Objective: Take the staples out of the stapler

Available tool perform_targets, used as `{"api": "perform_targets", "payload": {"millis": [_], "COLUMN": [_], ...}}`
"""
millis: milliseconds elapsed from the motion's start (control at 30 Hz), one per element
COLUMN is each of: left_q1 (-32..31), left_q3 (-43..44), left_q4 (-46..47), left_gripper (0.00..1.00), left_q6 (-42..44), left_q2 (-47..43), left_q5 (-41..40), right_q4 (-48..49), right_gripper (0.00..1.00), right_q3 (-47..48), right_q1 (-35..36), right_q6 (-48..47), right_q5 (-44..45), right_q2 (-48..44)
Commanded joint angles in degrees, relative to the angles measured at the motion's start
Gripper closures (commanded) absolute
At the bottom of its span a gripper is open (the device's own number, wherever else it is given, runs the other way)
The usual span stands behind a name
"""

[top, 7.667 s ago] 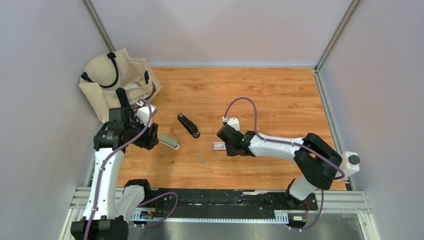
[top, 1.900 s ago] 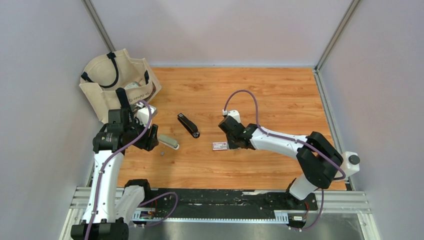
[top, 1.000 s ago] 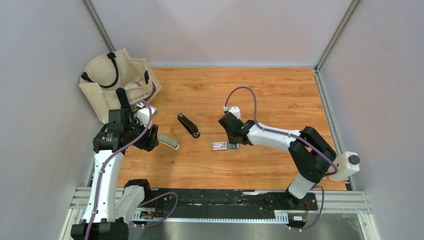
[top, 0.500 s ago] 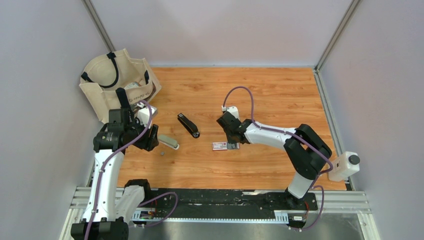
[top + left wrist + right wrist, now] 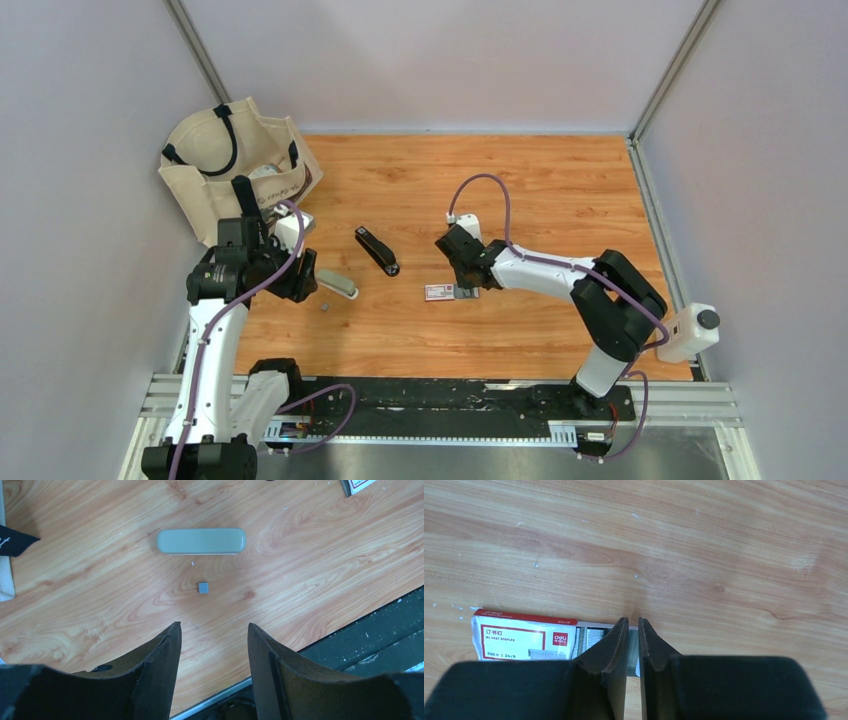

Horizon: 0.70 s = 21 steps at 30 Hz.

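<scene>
Your right gripper (image 5: 633, 621), nearly closed, grasp unclear, sits just right of the flat red-and-white box (image 5: 524, 641); left gripper (image 5: 212, 626) hangs spread over tiny grey staples (image 5: 202, 587).

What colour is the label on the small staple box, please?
The label is red and white, clearest in the right wrist view.
</scene>
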Motion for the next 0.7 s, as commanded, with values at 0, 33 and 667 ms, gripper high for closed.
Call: {"api": "perform_targets", "payload": {"millis": [0, 33, 667], "left_q1": [0.3, 0.3, 0.3], "left_q3": [-0.2, -0.2, -0.1], "left_q4": [1.1, 1.1, 1.1], "left_gripper": [0.4, 0.4, 0.4], "left_q6": [0.6, 0.6, 0.7], "left_q2": [-0.5, -0.5, -0.5], "left_q5": [1.3, 1.3, 1.3], "right_q4": [1.0, 0.8, -0.2], "right_gripper": [0.84, 0.84, 0.76], "right_q3": [-0.6, -0.7, 3.1], "right_q1": [-0.1, -0.2, -0.2], "right_q6": [1.4, 1.5, 0.0], "right_q5": [0.8, 0.7, 0.6], "right_q2": [-2.6, -2.7, -0.4]}}
